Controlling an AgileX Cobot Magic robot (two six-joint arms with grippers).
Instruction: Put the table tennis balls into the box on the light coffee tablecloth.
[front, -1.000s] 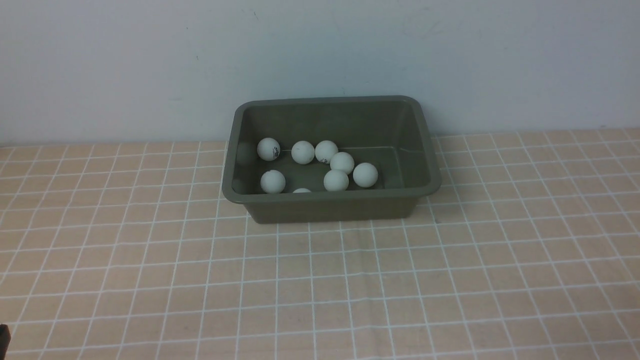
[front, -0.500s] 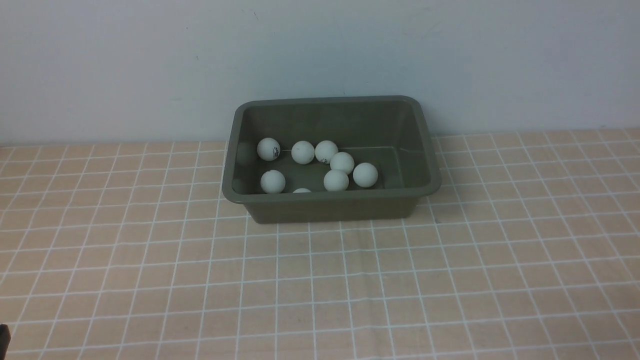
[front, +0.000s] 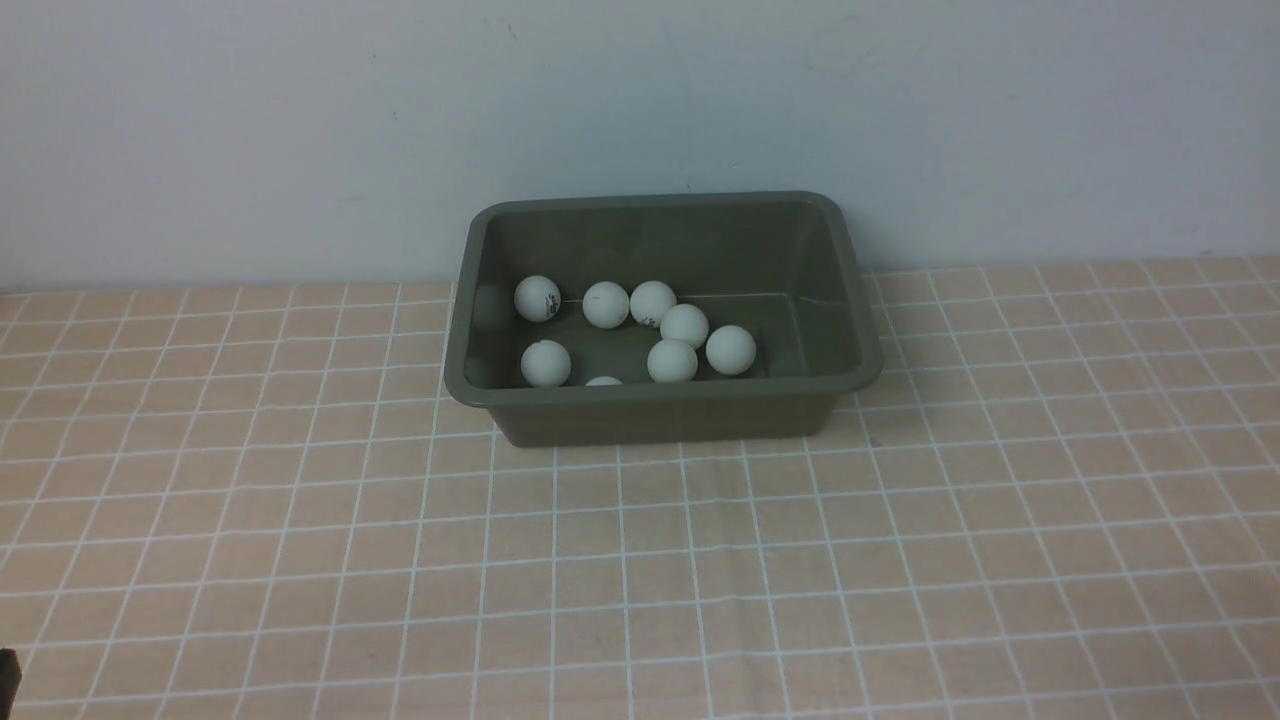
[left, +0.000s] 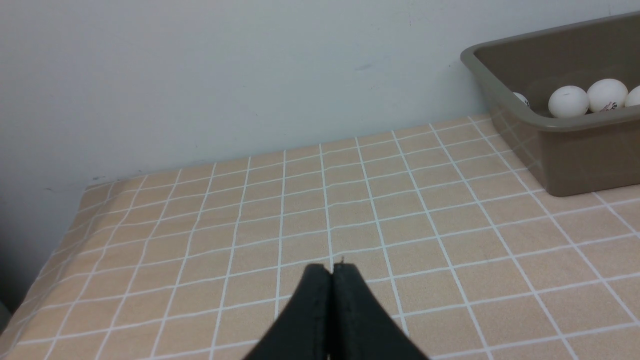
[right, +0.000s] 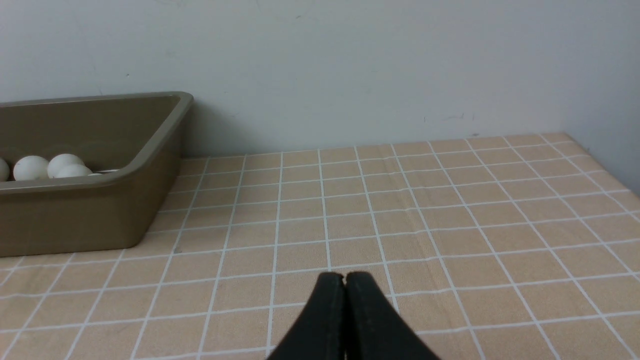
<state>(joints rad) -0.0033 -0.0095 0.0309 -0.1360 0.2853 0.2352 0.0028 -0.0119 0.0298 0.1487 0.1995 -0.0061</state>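
Balls (front: 673, 361) inside box (front: 660, 408), well apart from both pinched-closed, empty tools: left tool (left: 331, 270), right tool (right: 344, 278).

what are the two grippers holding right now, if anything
Nothing. The left gripper and the right gripper are both shut with nothing between their fingertips, and the table tennis balls lie in the box.

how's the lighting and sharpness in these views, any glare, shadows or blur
Front view: soft, even light with no glare; the box casts only a faint shadow on the tablecloth, and the balls look slightly soft. Left wrist view: the shut left gripper is a featureless black shape up close. Right wrist view: the same for the right gripper, while the grid lines stay crisp.
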